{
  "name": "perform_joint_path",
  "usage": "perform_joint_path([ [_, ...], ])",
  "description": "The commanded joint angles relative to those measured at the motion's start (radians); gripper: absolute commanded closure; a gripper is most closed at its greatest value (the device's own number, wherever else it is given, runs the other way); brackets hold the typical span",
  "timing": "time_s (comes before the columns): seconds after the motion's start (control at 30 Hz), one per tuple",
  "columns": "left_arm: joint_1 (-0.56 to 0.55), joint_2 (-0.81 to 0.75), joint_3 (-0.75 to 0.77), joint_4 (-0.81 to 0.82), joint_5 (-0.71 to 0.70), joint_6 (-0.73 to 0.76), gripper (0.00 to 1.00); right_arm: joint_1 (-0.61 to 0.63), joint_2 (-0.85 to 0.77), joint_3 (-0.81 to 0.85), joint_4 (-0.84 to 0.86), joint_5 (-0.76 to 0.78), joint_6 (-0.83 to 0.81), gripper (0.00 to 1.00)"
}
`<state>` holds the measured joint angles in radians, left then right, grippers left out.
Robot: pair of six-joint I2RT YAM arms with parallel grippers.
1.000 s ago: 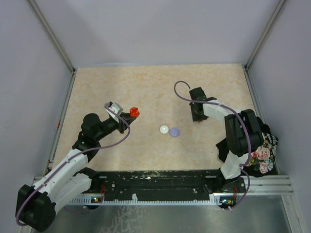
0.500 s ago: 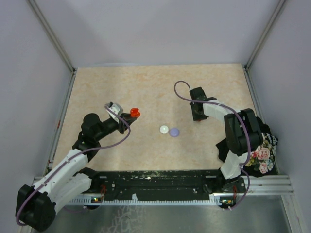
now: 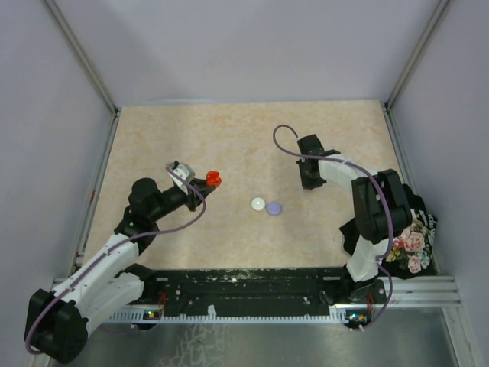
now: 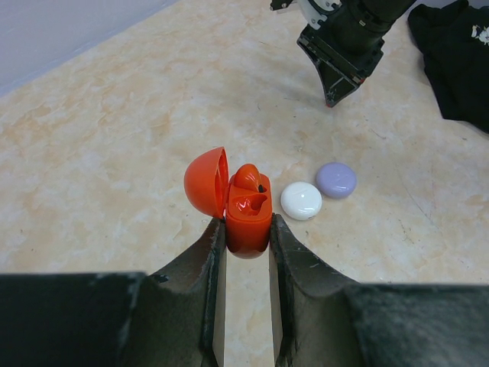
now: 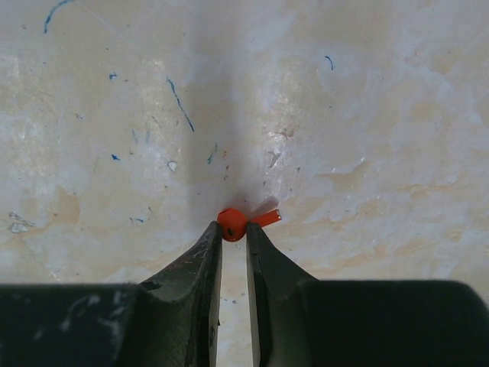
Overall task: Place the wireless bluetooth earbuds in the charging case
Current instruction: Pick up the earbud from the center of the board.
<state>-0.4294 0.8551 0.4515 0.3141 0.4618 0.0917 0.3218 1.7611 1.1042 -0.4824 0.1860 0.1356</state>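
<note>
My left gripper (image 4: 246, 225) is shut on a red charging case (image 4: 246, 206), which it holds above the table with the lid swung open to the left. In the top view that case (image 3: 212, 179) is left of centre. My right gripper (image 5: 233, 229) points down at the table, its jaws part open around the round head of a red earbud (image 5: 233, 224); the earbud's stem sticks out to the right. From above, the right gripper (image 3: 309, 186) is right of centre. The left wrist view also shows the right gripper (image 4: 330, 99). Whether an earbud sits inside the case I cannot tell.
A white round disc (image 3: 258, 204) and a lavender round disc (image 3: 274, 207) lie side by side between the arms, also seen as the white disc (image 4: 301, 200) and the lavender disc (image 4: 336, 180). A black flowered cloth (image 3: 412, 229) lies at the right edge. Walls enclose the table.
The right gripper's jaws have narrowed around the red earbud, and the gripper has shifted slightly away from the arms' bases. The left arm holds the case almost still.
</note>
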Motion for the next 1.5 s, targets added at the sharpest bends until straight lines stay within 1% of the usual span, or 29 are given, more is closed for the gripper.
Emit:
perform_joint_path([
  [0.0, 0.003, 0.004, 0.009, 0.022, 0.026, 0.013, 1.00, -0.003, 0.026, 0.066, -0.025, -0.038, 0.027, 0.84],
  [0.23, 0.003, -0.001, 0.009, 0.019, 0.028, 0.017, 1.00, 0.013, 0.087, 0.083, -0.043, -0.007, -0.005, 0.80],
  [0.4, 0.004, -0.002, 0.010, 0.017, 0.026, 0.018, 1.00, 0.020, 0.081, 0.086, -0.043, -0.024, -0.011, 0.79],
  [0.53, 0.003, -0.001, 0.009, 0.017, 0.030, 0.018, 1.00, 0.026, 0.076, 0.095, -0.024, -0.036, -0.043, 0.77],
  [0.7, 0.003, -0.004, 0.008, 0.017, 0.032, 0.018, 1.00, 0.030, 0.040, 0.127, -0.028, -0.096, -0.109, 0.74],
  [0.87, 0.003, -0.007, 0.009, 0.017, 0.040, 0.020, 1.00, 0.014, 0.004, 0.149, -0.022, -0.157, -0.180, 0.66],
  [1.0, 0.004, -0.008, 0.008, 0.017, 0.047, 0.021, 1.00, -0.021, 0.011, 0.166, -0.014, -0.244, -0.196, 0.60],
  [1.2, 0.003, -0.009, 0.007, 0.017, 0.061, 0.023, 1.00, -0.051, 0.040, 0.169, 0.003, -0.322, -0.228, 0.51],
  [1.47, 0.003, -0.006, 0.010, 0.019, 0.076, 0.024, 1.00, -0.078, 0.073, 0.154, -0.021, -0.354, -0.238, 0.48],
])
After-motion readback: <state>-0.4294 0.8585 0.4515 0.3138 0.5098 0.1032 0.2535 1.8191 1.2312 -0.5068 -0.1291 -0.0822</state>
